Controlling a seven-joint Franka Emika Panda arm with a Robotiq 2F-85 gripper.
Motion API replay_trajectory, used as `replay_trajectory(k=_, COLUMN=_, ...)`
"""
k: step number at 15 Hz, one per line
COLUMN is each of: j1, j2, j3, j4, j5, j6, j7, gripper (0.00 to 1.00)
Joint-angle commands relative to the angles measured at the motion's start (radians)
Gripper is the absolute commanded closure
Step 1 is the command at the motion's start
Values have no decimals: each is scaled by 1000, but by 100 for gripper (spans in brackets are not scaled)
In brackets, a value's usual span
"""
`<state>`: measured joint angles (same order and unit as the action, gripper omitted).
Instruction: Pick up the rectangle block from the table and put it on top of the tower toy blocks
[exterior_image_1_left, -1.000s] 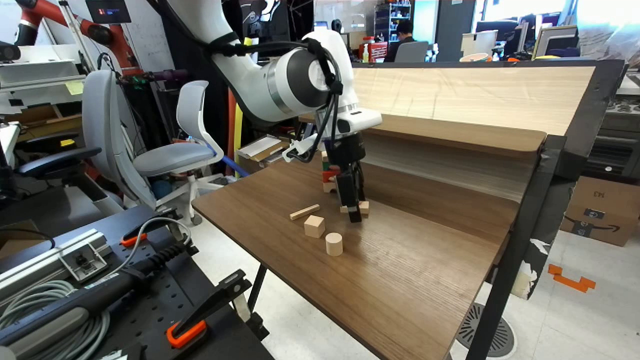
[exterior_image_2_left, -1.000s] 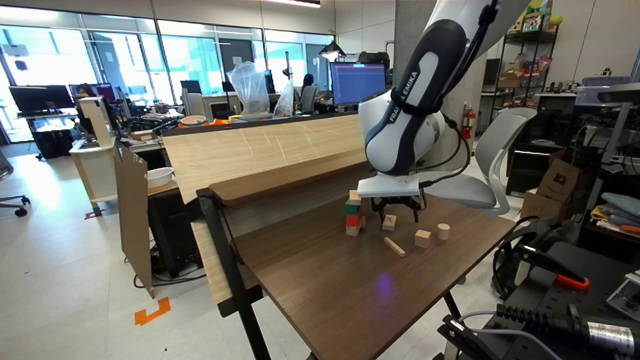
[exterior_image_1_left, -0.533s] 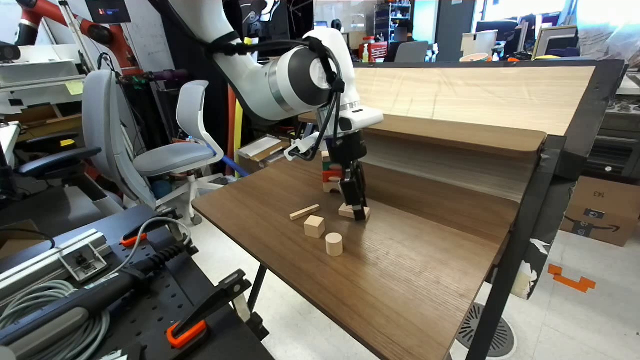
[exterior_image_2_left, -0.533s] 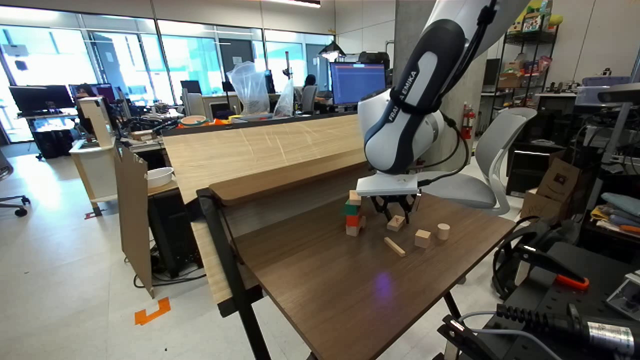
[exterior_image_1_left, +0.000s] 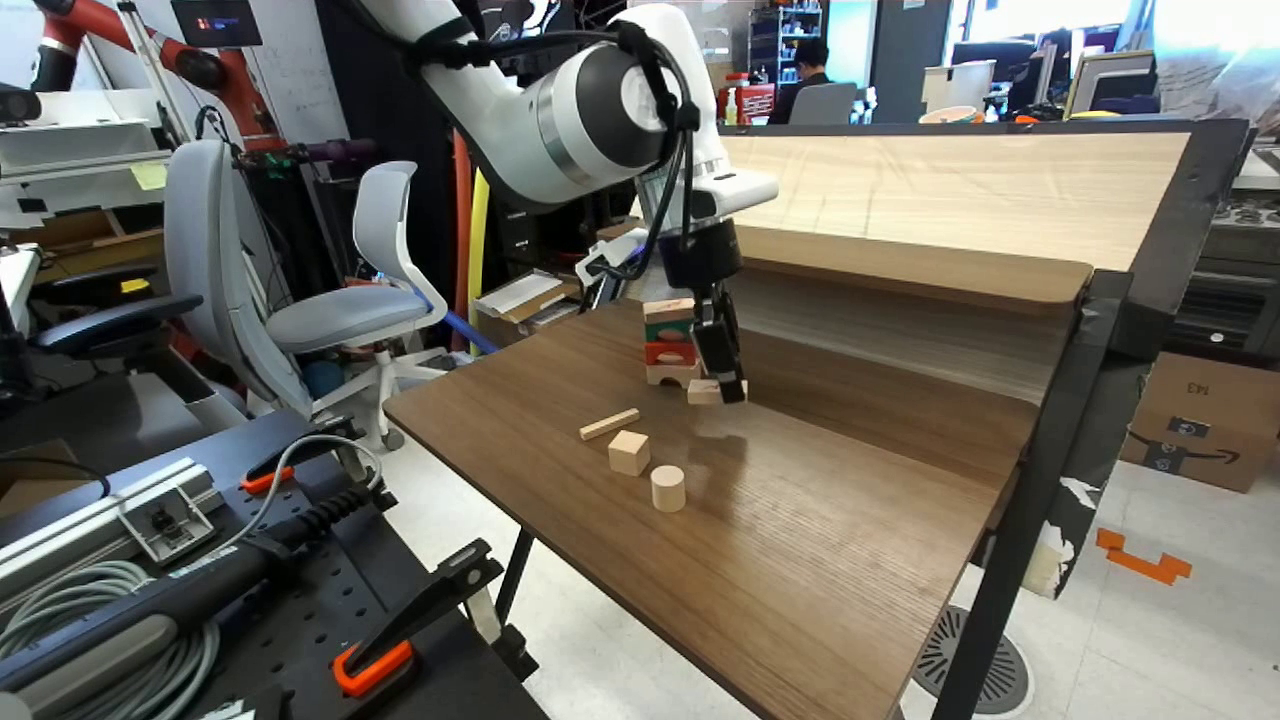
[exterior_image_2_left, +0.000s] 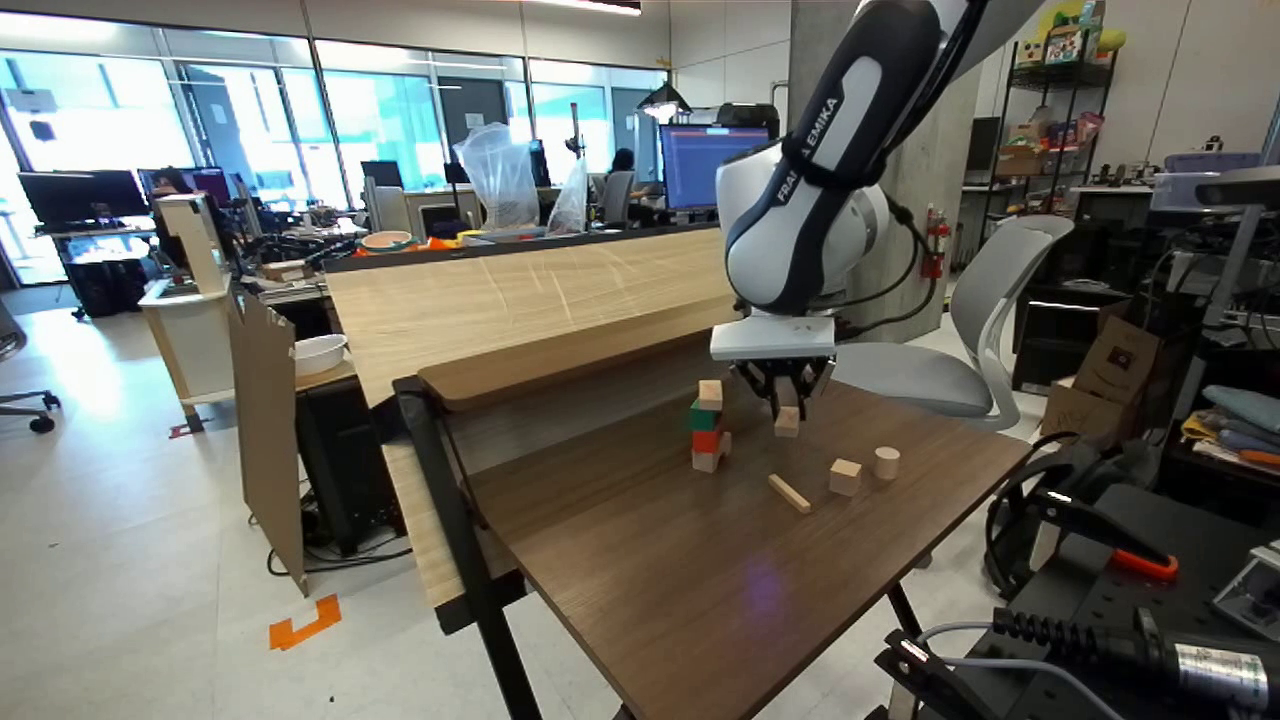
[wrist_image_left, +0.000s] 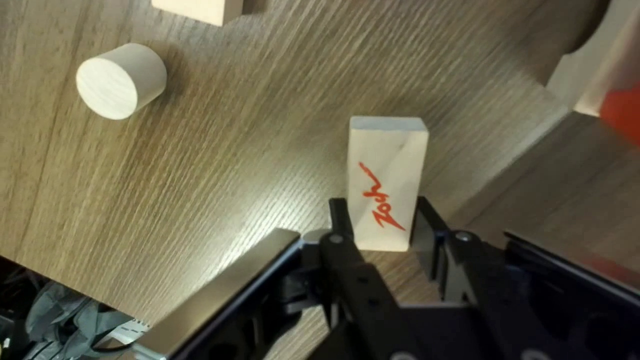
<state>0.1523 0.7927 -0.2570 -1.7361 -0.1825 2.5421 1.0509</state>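
The rectangle block (wrist_image_left: 385, 165) is pale wood with red lettering and sits between my gripper's two black fingertips. My gripper (wrist_image_left: 381, 220) is shut on its near half, touching both long sides. In an exterior view the block (exterior_image_2_left: 787, 424) hangs above the table (exterior_image_2_left: 640, 540). The tower toy blocks (exterior_image_1_left: 670, 335) stand upright in both exterior views: a pale arched base, a red piece, a green piece and a pale block on top. Beside the tower, my gripper with the block is a little higher than its base. Only part of the tower's red piece (wrist_image_left: 625, 115) shows in the wrist view.
A pale cube (exterior_image_1_left: 629, 453), a pale cylinder (exterior_image_1_left: 668, 489) and a thin wooden strip (exterior_image_1_left: 609, 424) lie on the table in front of the arm. Behind the tower rises the slanted wooden shelf (exterior_image_1_left: 930, 200). A black bench (exterior_image_1_left: 330, 600) with clamps stands close by.
My gripper has closed on the rectangle block and lifted it off the table. The arm has risen. The tower, cube, cylinder and strip have stayed put.
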Motion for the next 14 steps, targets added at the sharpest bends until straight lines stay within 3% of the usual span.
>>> replay_trajectory(k=1, j1=-5, j2=-95, j3=14, j4=-57, j5=16, j6=-24, j7=-56, gripper=91)
replay_trajectory(k=14, j1=6, j2=-236, j3=86, j4=-89, j5=38, j6=-115, j7=-77, gripper=91)
